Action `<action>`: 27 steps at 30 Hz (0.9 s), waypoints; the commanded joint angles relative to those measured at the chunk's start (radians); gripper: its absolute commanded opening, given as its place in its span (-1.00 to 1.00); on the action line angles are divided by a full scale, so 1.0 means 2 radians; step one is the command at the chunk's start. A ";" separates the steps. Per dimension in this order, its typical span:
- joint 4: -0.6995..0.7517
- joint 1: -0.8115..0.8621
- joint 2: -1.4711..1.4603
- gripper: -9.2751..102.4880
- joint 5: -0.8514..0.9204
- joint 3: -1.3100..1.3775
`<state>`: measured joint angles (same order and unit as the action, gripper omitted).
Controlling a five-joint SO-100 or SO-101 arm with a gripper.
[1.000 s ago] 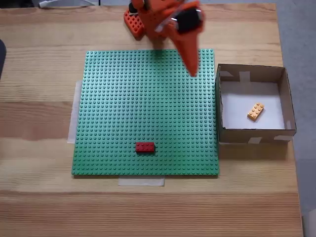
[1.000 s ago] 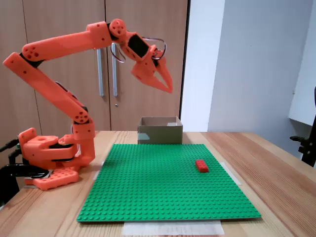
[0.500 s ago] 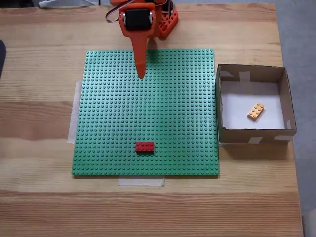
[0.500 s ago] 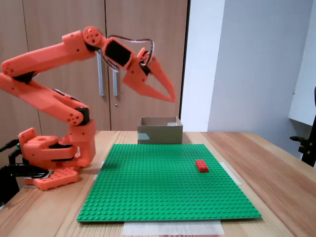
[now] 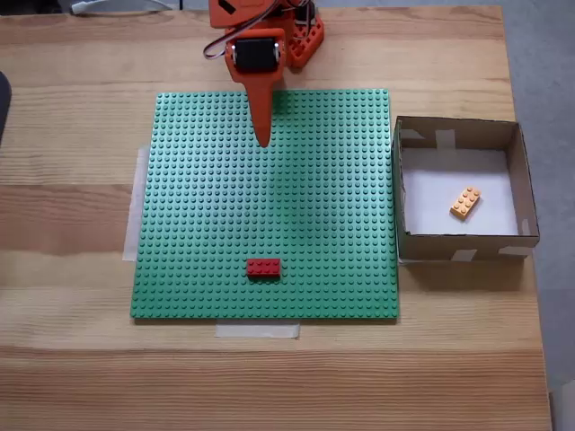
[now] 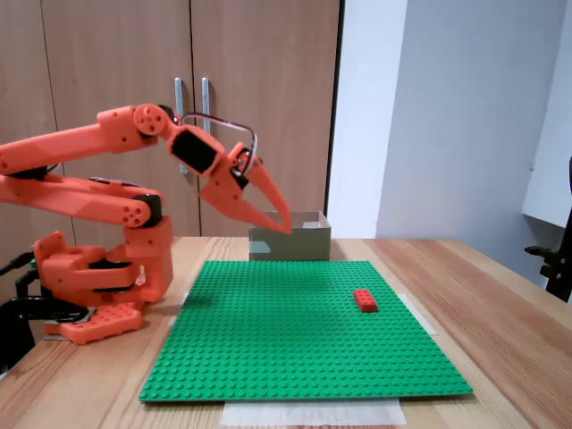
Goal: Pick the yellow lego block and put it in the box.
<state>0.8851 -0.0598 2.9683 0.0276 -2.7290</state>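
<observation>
An office or lab room — a pale wooden table [image 6: 500,313], tall wooden cabinet doors [image 6: 116,54] with metal handles, a plain white wall [image 6: 465,116] behind.

One fixed view looks straight down on the worktop [image 5: 72,377] from high above; the other stands low at its edge, facing cupboard doors [image 6: 259,107]. Both share the green baseplate [image 5: 207,224], arm and box [image 6: 288,243].

no readable text, labels, brands, numbers or signs on anything
</observation>
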 commanded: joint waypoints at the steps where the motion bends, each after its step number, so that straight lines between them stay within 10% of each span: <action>1: -0.008 0.005 0.026 -0.85 -0.008 -0.021; 27: -0.054 0.014 0.127 -0.85 -0.012 -0.212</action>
<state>0.7900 -0.0353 3.2030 0.0107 -3.1339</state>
